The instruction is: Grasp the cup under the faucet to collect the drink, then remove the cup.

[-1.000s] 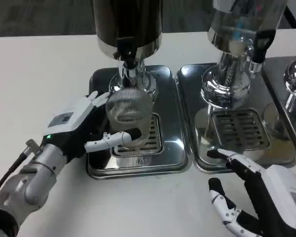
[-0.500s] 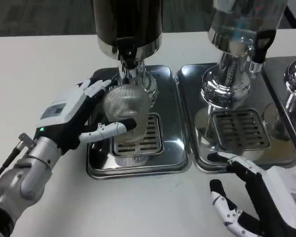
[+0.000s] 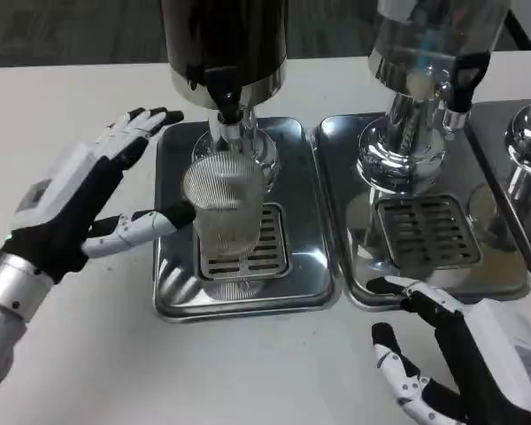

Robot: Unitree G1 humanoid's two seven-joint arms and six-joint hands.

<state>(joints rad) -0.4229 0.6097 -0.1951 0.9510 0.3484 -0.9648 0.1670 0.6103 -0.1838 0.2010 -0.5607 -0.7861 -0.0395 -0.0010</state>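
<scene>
The left hand [image 3: 75,199] hovers with fingers spread and holds nothing, just left of the cup [image 3: 223,208]. The right hand [image 3: 465,359] hovers splayed and empty over the white counter [image 3: 53,106]. The ribbed clear cup stands upright on the drip tray [image 3: 173,288], under the faucet [image 3: 227,111].

Cup [image 3: 223,212] on tray [image 3: 305,221], under faucet [image 3: 227,111].

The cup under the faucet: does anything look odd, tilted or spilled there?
Nothing stands out. The cup stands upright on the drip grate below the faucet, and no spill shows on the tray. The left hand is open beside it.
</scene>
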